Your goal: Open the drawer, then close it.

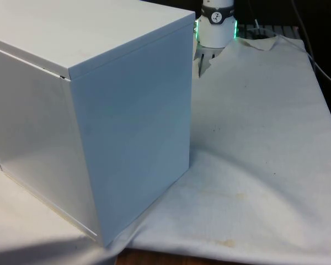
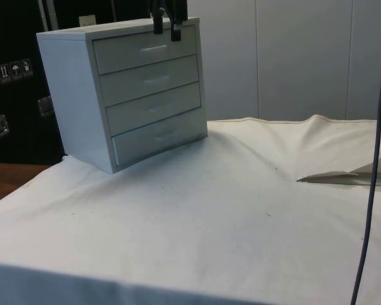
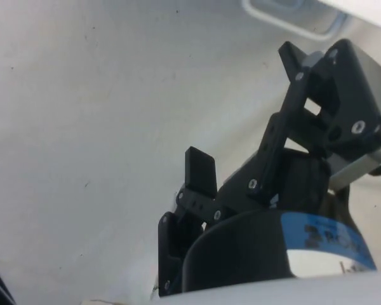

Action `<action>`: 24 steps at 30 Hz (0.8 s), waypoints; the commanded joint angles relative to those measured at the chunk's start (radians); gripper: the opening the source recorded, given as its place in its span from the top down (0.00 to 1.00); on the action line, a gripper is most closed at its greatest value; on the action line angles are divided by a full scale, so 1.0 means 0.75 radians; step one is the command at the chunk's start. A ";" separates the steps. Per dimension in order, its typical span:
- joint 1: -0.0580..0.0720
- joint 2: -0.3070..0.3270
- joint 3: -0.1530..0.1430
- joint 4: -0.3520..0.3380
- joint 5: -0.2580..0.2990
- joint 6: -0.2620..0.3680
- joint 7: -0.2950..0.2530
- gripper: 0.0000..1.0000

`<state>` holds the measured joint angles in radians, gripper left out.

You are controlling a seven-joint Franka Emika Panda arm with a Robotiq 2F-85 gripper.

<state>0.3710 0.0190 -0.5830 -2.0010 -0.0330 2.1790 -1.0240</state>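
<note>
white chest of drawers (image 2: 133, 92) at the cloth's (image 2: 241, 210) far corner, all drawers shut. gripper (image 2: 167, 28) hangs parted before the top drawer (image 2: 146, 49); approach step, next: descend to its handle (image 2: 153, 47).

From across the table the chest of drawers (image 1: 99, 110) turns its blank back and side, so its drawer fronts are hidden there, and its left part runs off the front view's left edge. Behind it the arm (image 1: 216, 25) is cut off at the top, its base in plain view beside the chest. In the side view the gripper (image 2: 167, 27) hangs at the top drawer (image 2: 146, 49), everything above its fingers (image 2: 157, 25) cropped away; whether they touch the handle (image 2: 153, 47) is perhaps too fine to tell.
</note>
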 commanded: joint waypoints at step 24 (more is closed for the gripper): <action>0.011 -0.031 0.024 -0.124 -0.151 0.252 0.019 0.00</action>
<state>0.3790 0.0000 -0.5650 -2.0880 -0.1240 2.3500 -1.0240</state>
